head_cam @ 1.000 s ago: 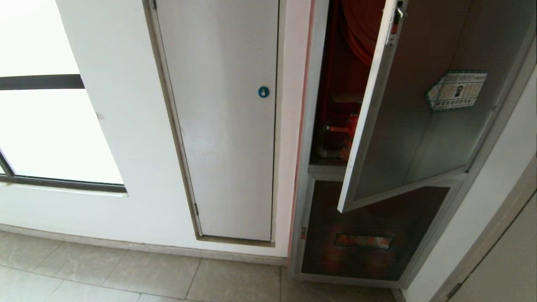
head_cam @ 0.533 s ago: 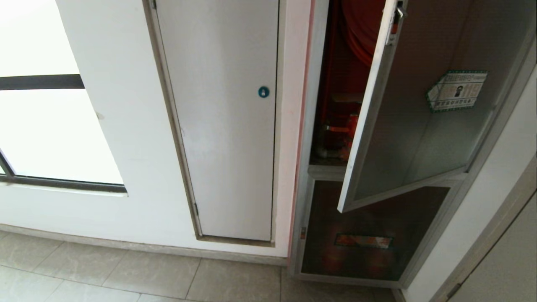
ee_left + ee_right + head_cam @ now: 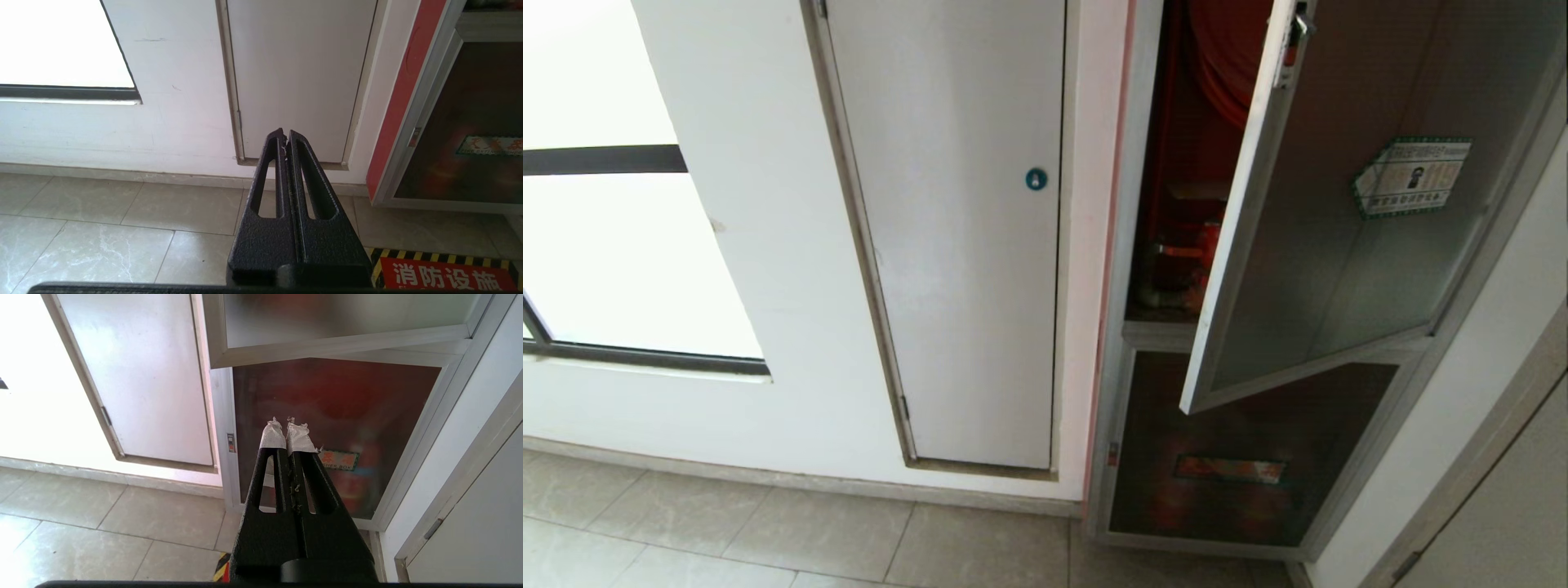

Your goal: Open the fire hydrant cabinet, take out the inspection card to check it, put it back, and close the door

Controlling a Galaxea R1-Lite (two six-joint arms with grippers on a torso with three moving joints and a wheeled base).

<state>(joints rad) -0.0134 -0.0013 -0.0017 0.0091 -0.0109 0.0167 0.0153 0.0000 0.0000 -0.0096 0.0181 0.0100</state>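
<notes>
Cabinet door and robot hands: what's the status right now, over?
Left gripper and right gripper shut, empty, well above the floor. Door ajar on the fire hydrant cabinet. Inspection card not visible. Nothing blocking.

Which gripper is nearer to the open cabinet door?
Right. The right gripper hangs shut just below the door; the left gripper, also shut, faces the white door off to the side.

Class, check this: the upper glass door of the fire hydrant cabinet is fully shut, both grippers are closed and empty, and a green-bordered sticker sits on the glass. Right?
Not quite. The door stands ajar on the fire hydrant cabinet, as the head view shows. The left gripper and right gripper are closed and empty, and the sticker is on the glass.
</notes>
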